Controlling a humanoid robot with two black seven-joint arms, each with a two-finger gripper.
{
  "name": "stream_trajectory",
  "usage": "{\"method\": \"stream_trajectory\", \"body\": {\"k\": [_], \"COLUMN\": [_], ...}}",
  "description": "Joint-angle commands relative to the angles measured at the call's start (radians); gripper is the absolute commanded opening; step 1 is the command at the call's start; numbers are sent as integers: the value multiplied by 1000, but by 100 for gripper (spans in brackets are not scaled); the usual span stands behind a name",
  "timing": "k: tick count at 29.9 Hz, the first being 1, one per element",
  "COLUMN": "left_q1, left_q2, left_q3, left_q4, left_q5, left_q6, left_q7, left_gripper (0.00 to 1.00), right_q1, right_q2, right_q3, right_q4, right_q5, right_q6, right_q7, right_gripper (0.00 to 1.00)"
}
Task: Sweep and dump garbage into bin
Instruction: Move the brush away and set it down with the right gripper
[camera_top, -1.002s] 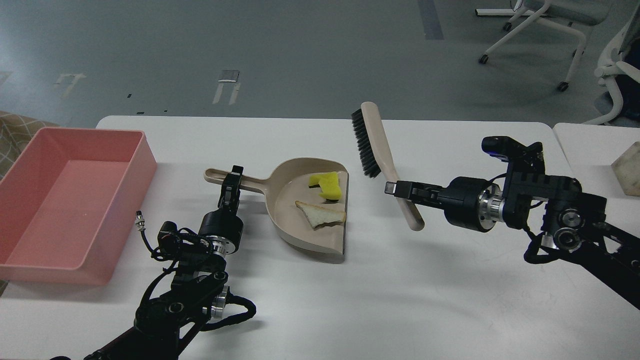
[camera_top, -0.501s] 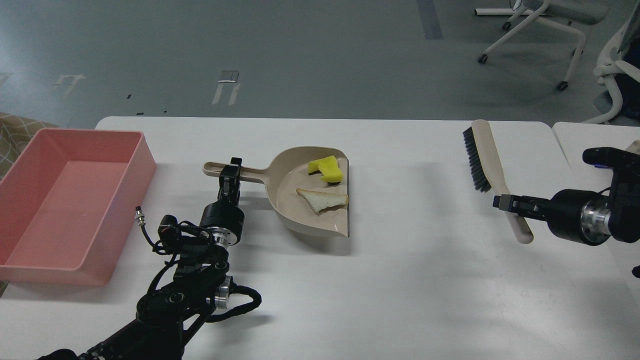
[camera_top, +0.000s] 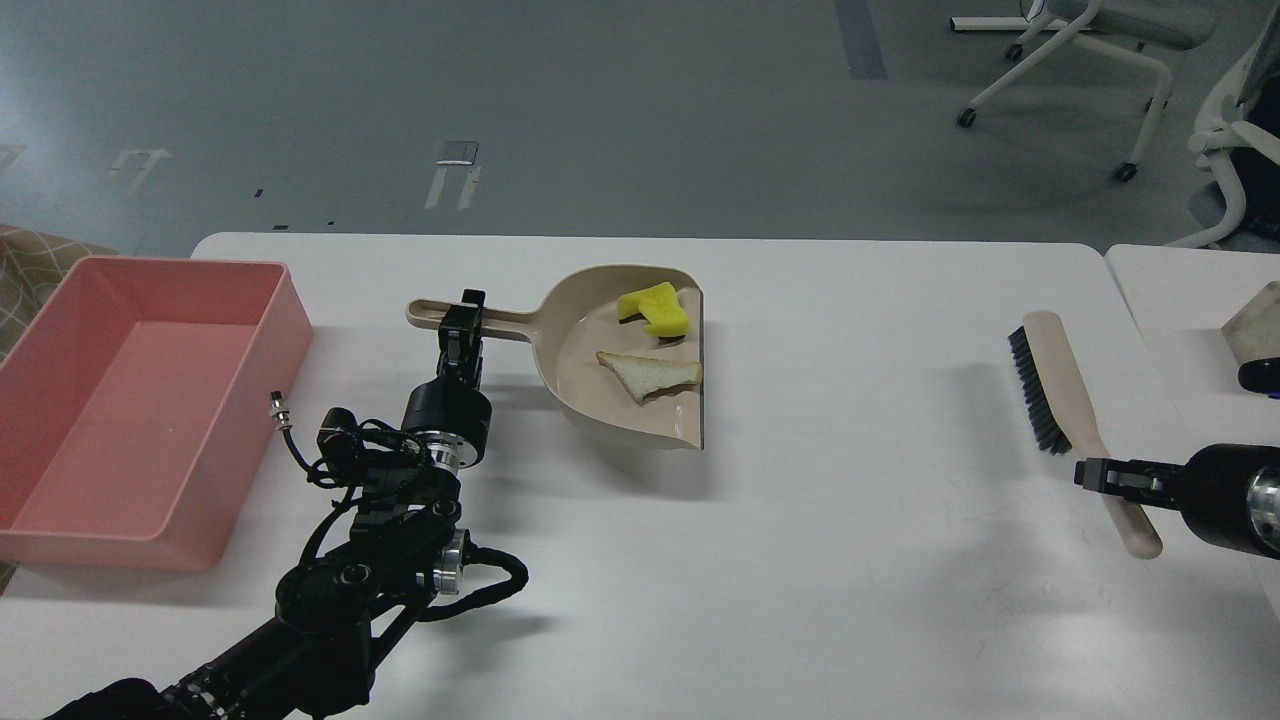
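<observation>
The white table (camera_top: 820, 560) is my whole stage, and off at its left edge the pink bin (camera_top: 150, 400) sits open, within reach of my left arm, which I reckon is why the pan is handled from that side. Next down in size, the beige dustpan (camera_top: 625, 395) is off the surface with its mouth edge tipped up to the right, a shadow under it, so the load slides back toward the handle and stays in rather than spilling. My left gripper (camera_top: 462, 330) is clamped across the dustpan's handle, fingers closed on it. Over on the far right the brush (camera_top: 1075, 400) is pulled well clear of the pan, bristles facing left, and my right gripper (camera_top: 1105, 477) pinches its handle near the bristle head, though the fingers are small and dark here, so I'd say gripped rather than swear to it. Inside the pan, the bread slice (camera_top: 650, 375) lies just beside the yellow sponge piece (camera_top: 655, 310), both gathered. Against half a second ago, the pan has risen and shifted up-table, and the brush has swung lower and further right.
</observation>
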Motion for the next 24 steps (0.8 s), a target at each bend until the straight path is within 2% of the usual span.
{"method": "stream_trajectory", "body": {"k": [1,5,6,8,9,14,16,19,20,21,22,24], "left_q1": [-7,-8,-8,-8,-8,-10,-13,-14,-14,-14,-14,-14], "left_q2": [4,7,7,6,4,2,2,4,5,6,7,7], "left_q3": [0,2,3,3,3,2,3,3,3,3,3,2], "left_q4": [0,0,0,0,0,0,0,0,0,0,0,0], "left_q5": [-1,-4,-7,-7,-7,-7,-7,-7,-7,-7,-7,-7], "left_q6": [0,0,0,0,0,0,0,0,0,0,0,0], "left_q7": [0,0,0,0,0,0,0,0,0,0,0,0], "left_gripper": [0,0,0,0,0,0,0,0,0,0,0,0], "right_q1": [-29,-29,-29,-28,-28,-28,-28,-28,-28,-28,-28,-28], "right_q2": [-1,6,8,8,6,-1,-1,6,8,8,11,11], "right_q3": [-1,-3,-1,-1,-1,0,3,9,11,11,14,12], "right_q4": [0,-3,-3,-3,-3,-1,-1,-3,-3,-3,-4,-3], "right_q5": [-2,-5,-5,-5,-5,-2,-2,-2,-2,-2,-2,0], "right_q6": [0,0,0,0,0,0,0,0,0,0,0,0], "right_q7": [1,1,1,1,1,1,1,1,1,1,3,3], "right_gripper": [0,0,4,6,12,27,37,67,82,82,96,97]}}
